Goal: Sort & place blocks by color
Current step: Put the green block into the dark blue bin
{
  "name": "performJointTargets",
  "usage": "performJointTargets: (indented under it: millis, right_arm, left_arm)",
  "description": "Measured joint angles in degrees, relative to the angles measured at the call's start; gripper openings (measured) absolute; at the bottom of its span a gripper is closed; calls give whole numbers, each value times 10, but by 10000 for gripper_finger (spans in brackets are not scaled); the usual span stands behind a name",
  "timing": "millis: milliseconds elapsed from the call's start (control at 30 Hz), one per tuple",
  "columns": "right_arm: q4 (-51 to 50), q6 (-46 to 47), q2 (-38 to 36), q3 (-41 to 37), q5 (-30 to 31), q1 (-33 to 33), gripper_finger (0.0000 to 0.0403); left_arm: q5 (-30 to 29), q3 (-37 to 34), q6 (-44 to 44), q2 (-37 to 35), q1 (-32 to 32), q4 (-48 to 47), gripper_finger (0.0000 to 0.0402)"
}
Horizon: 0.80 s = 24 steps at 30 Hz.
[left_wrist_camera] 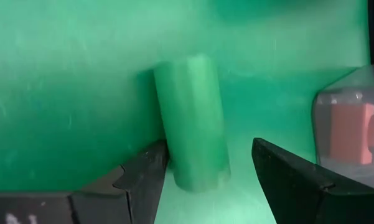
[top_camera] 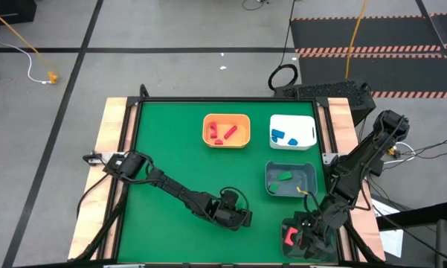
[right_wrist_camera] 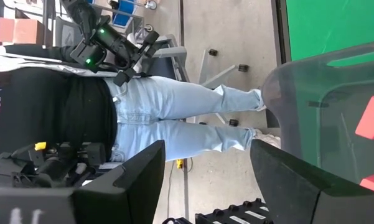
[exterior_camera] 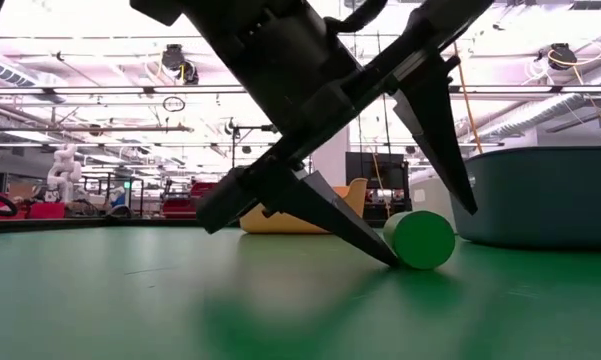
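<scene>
A green cylinder block (left_wrist_camera: pixel 193 118) lies on its side on the green table (top_camera: pixel 171 134); it also shows in the low view (exterior_camera: pixel 423 240). My left gripper (left_wrist_camera: pixel 208 177) is open, low at the table's near middle (top_camera: pixel 236 214), with one finger on either side of the cylinder. My right gripper (right_wrist_camera: pixel 205 180) is open and empty at the table's near right corner (top_camera: pixel 301 240), facing off the table. Red blocks lie in the orange bin (top_camera: pixel 226 130), blue ones in the white bin (top_camera: pixel 292 132), and two green ones in the grey bin (top_camera: pixel 290 179). My left gripper touches the cylinder's curved side (left_wrist_camera: pixel 169 149) with the inner face of one finger (left_wrist_camera: pixel 146 177). The other finger (left_wrist_camera: pixel 286 174) stands apart from the cylinder. The fingers slant down toward the table and lie along the cylinder, which rests on the table.
A translucent grey container (right_wrist_camera: pixel 336 106) with red pieces (top_camera: pixel 288 238) stands beside my right gripper and shows in the left wrist view (left_wrist_camera: pixel 351 134). The three bins stand at the far and right parts of the table. A person in jeans (right_wrist_camera: pixel 174 112) stands off the table.
</scene>
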Motion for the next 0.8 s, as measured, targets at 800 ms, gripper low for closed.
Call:
performJointTargets:
  millis: [800]
  right_arm:
    - [0, -1, 0, 0, 0, 0, 226]
  left_arm:
    - [-9, 0, 217, -1, 22, -120, 153]
